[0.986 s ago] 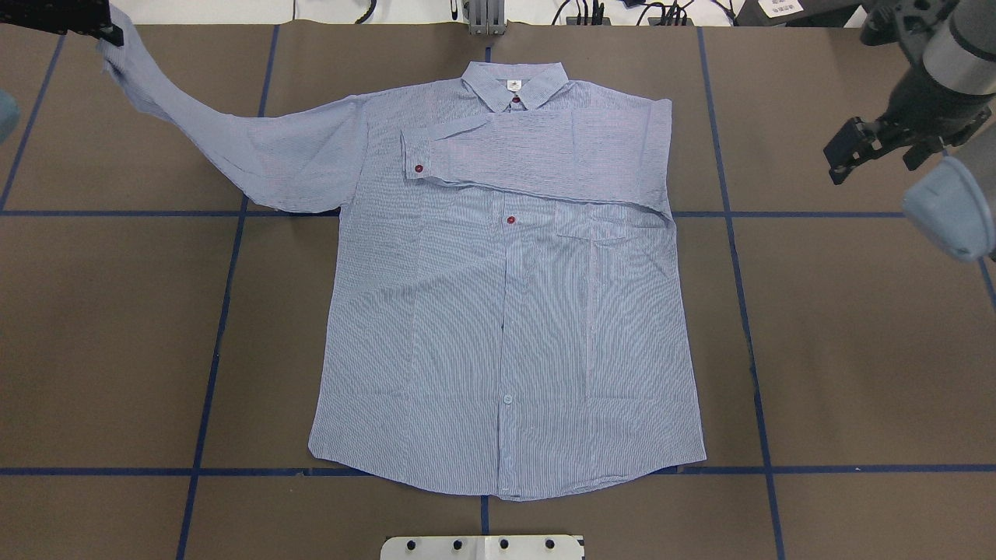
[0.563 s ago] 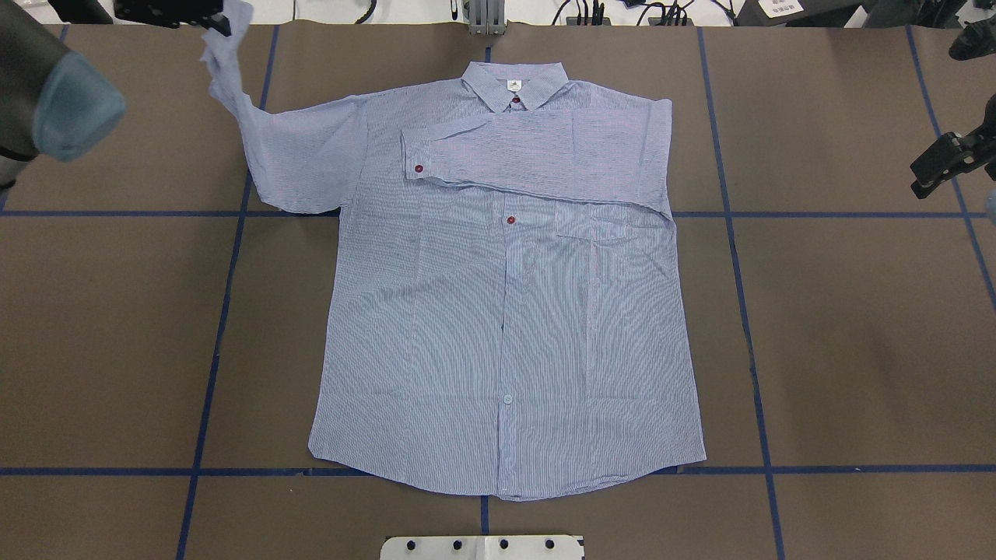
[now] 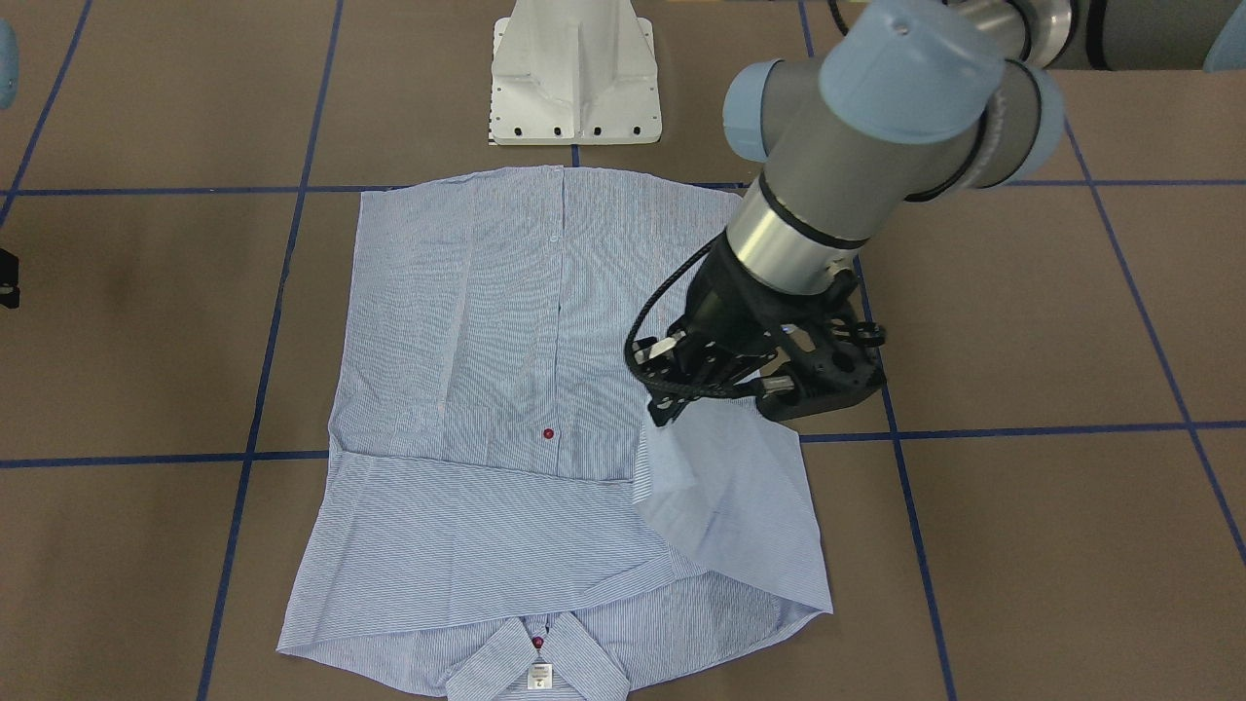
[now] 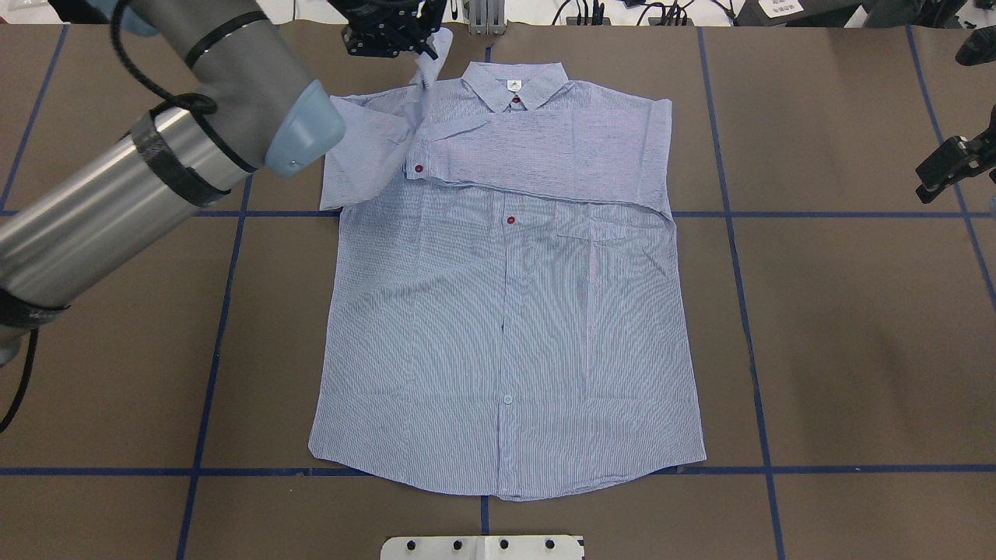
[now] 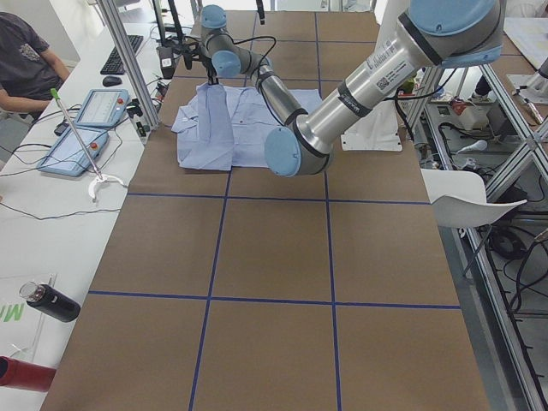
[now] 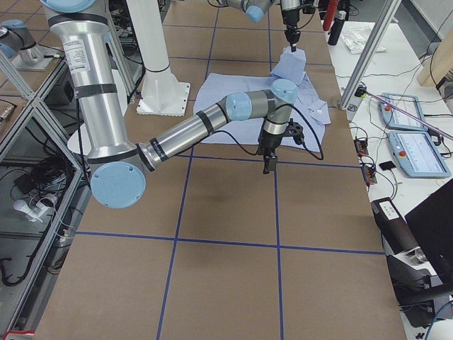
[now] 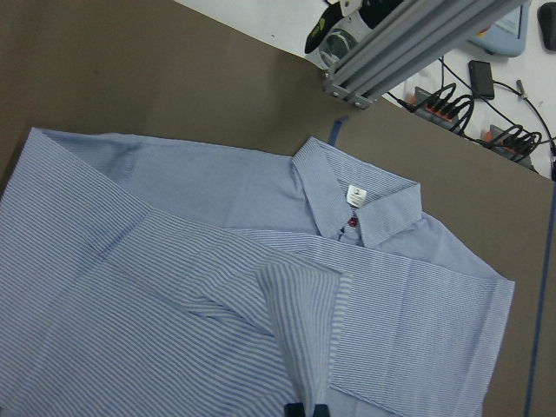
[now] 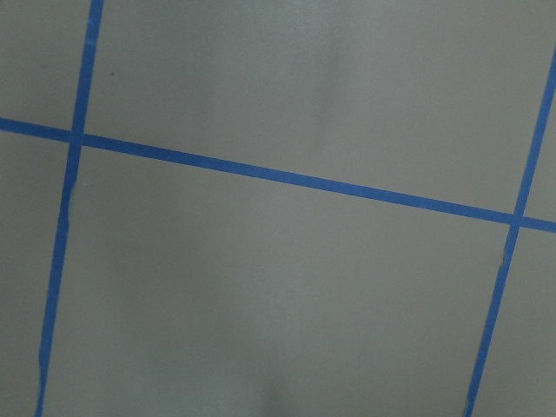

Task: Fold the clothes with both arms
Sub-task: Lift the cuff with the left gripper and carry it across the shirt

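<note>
The brown table (image 4: pixel 856 350) carries the striped shirt (image 4: pixel 506 327), spread flat, front up, collar (image 4: pixel 537 78) away from me. Its folded sleeve (image 4: pixel 545 159) lies across the chest. My left gripper (image 4: pixel 424 53) is pinched on the end of the raised sleeve (image 4: pixel 373 148), just beside the collar, with cloth hanging below the jaws. My right gripper (image 4: pixel 934 183) hangs over bare table, well apart from the shirt. I cannot tell how its jaws stand.

Blue striped shirt (image 4: pixel 506 311) lies flat, one sleeve folded across chest, other pinched in left claw (image 3: pixel 666 417).
</note>
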`<state>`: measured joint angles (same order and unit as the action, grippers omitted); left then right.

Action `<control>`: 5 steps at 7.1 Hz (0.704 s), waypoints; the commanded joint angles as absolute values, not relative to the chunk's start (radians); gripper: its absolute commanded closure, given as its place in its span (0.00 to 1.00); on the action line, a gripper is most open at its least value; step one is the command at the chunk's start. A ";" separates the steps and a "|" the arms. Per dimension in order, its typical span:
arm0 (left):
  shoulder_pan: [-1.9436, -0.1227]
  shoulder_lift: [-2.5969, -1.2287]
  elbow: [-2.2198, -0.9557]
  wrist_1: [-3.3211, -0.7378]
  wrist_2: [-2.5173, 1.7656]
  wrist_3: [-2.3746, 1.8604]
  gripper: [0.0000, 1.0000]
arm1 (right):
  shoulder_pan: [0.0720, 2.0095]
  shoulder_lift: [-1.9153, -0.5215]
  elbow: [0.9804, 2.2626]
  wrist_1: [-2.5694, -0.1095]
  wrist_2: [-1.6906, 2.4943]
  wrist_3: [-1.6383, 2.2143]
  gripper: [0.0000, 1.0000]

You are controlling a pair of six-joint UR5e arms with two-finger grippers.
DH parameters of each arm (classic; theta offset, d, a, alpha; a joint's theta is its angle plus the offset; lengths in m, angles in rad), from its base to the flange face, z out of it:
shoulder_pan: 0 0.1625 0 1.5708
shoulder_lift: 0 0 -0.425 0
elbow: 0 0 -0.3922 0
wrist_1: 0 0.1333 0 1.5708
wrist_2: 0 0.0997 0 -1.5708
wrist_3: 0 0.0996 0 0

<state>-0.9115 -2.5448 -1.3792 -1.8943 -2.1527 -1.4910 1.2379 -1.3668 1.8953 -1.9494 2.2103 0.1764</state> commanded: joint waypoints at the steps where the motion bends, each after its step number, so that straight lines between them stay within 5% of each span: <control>1: -0.900 -2.586 -1.295 -1.965 -2.152 -1.546 1.00 | 1.238 -1.364 1.875 -1.947 2.210 0.175 0.00; 5: -0.847 -2.585 -1.252 -2.061 -2.145 -1.609 1.00 | 1.238 -1.362 1.864 -1.947 2.210 0.175 0.00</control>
